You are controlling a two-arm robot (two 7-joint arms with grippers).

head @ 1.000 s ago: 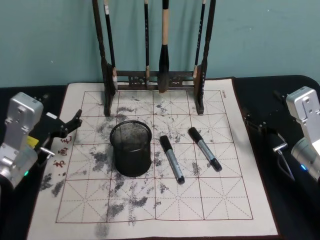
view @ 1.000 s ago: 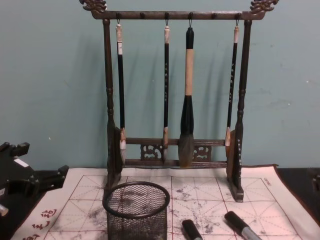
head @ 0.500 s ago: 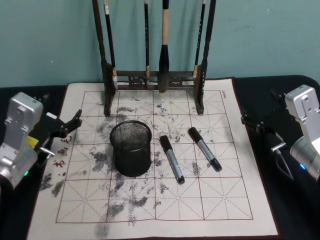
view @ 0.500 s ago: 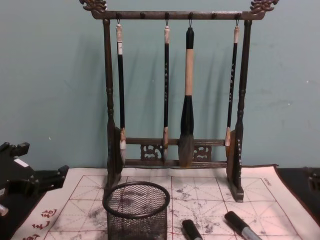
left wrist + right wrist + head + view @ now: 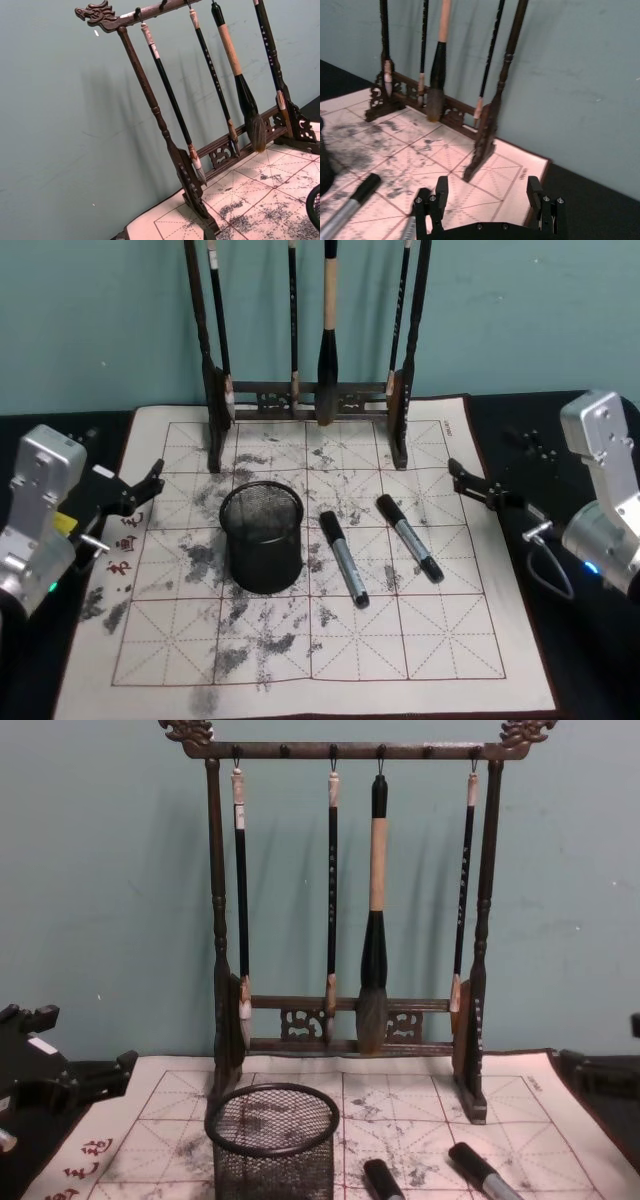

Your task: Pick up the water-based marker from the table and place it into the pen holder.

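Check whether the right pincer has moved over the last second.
Yes. In the head view the right pincer has swung inward, from beyond the right edge of the mat to over it, nearer the brush rack.

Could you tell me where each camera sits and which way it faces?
Head view: high, looking down on the mat; left hand and right hand at its sides.
Chest view: low, facing the brush rack; hands at both edges.
Left wrist view: left arm, facing the rack obliquely.
Right wrist view: right arm, facing the rack over its open hand.
Shared: the rack in all; head and chest share the pen holder.
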